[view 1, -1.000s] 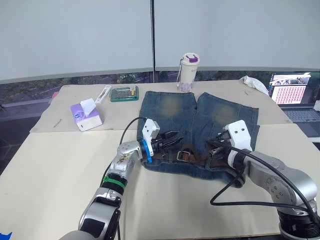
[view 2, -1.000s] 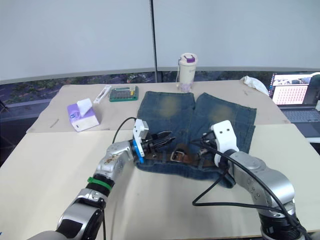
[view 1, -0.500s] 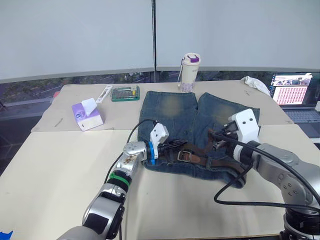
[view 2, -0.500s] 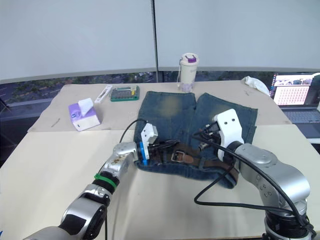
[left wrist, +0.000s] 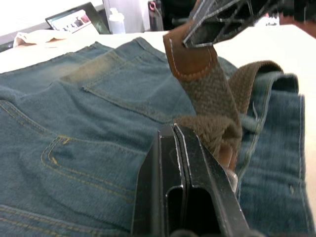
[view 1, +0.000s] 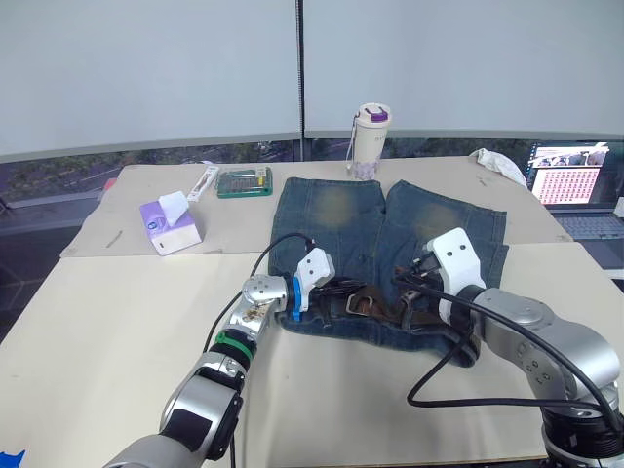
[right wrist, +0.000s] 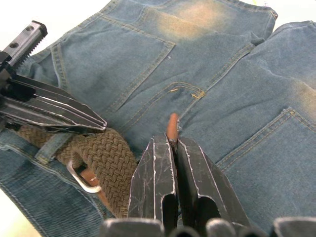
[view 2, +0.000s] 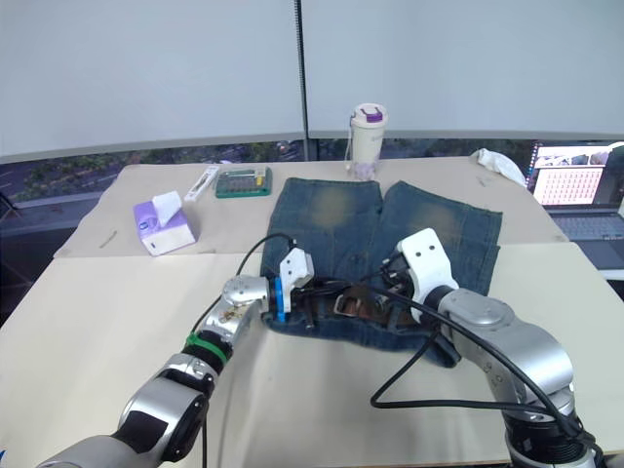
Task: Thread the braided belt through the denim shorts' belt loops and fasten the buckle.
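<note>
The denim shorts point(view 1: 390, 244) lie flat on my desk point(view 1: 117, 331), and the braided belt point(view 1: 375, 307) runs along their waistband. My left hand point(left wrist: 173, 136) is closed tight at the belt. From my head I cannot see what it pinches, but my left wrist shows the fingers pressed together against the woven strap. My right hand point(right wrist: 172, 140) is closed on the belt's brown leather tip; my right wrist shows this best. There I also see the buckle point(right wrist: 81, 177), silver, beside a belt loop point(right wrist: 49, 148).
</note>
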`<state>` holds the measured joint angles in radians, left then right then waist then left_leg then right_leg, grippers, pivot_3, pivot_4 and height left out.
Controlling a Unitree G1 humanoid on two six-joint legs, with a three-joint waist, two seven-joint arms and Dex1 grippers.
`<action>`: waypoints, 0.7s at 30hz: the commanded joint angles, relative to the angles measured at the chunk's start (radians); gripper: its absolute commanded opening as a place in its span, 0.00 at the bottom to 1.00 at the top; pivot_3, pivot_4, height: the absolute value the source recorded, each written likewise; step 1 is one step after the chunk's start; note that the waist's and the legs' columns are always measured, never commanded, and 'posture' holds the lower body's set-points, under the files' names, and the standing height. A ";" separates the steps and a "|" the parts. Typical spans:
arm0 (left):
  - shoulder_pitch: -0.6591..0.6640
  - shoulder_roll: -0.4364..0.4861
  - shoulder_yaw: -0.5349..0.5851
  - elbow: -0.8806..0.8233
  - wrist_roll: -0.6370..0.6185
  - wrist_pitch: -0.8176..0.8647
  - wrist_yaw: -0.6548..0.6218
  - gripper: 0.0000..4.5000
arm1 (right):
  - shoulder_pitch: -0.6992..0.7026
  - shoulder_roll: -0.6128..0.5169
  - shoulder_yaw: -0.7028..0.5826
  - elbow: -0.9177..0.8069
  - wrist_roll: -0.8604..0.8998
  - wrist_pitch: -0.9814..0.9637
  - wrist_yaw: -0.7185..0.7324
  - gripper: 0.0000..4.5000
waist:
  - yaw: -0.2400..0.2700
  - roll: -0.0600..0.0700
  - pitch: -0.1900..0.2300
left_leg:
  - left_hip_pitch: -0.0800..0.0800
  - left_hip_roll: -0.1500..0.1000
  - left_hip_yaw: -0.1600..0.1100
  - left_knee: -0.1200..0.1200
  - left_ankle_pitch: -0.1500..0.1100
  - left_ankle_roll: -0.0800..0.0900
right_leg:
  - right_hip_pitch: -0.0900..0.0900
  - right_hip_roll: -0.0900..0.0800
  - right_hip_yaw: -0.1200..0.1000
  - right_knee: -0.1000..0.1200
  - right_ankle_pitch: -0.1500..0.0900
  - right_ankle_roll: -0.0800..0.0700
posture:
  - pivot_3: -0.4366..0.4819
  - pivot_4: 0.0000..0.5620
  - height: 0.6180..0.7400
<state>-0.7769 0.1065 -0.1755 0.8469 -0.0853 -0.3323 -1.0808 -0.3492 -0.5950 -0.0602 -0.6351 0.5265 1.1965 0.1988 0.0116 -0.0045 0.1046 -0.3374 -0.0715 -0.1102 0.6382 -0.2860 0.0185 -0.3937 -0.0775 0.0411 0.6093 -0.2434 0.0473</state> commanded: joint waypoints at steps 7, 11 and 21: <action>-0.042 0.016 -0.033 0.063 0.063 -0.073 -0.021 0.00 | -0.023 -0.007 0.002 -0.019 -0.037 -0.039 0.035 0.00 | 0.000 0.000 0.000 | 0.000 0.000 0.000 0.000 0.000 0.000 | 0.000 0.000 0.000 0.000 0.000 0.000 | 0.48 0.27 1.00; -0.060 0.021 -0.043 0.094 0.082 -0.075 -0.033 0.00 | -0.020 -0.024 0.013 -0.023 -0.059 -0.041 0.052 0.00 | 0.000 0.000 0.000 | 0.000 0.000 0.000 0.000 0.000 0.000 | 0.000 0.000 0.000 0.000 0.000 0.000 | 0.48 0.27 1.00; -0.086 0.012 0.005 0.147 0.065 -0.077 -0.004 0.00 | -0.056 0.024 -0.067 -0.032 -0.040 -0.019 0.058 0.00 | -0.001 0.000 0.000 | 0.000 0.000 0.000 0.001 0.000 0.000 | 0.000 0.000 -0.001 0.001 0.000 0.000 | 0.48 0.27 1.00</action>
<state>-0.8297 0.1256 -0.1996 0.9991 0.0078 -0.4044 -1.1003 -0.3693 -0.5923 -0.0728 -0.6352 0.4592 1.1900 0.2693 0.0105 -0.0045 0.1046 -0.3373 -0.0714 -0.1102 0.6391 -0.2861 0.0187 -0.3936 -0.0771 0.0407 0.6102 -0.2434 0.0473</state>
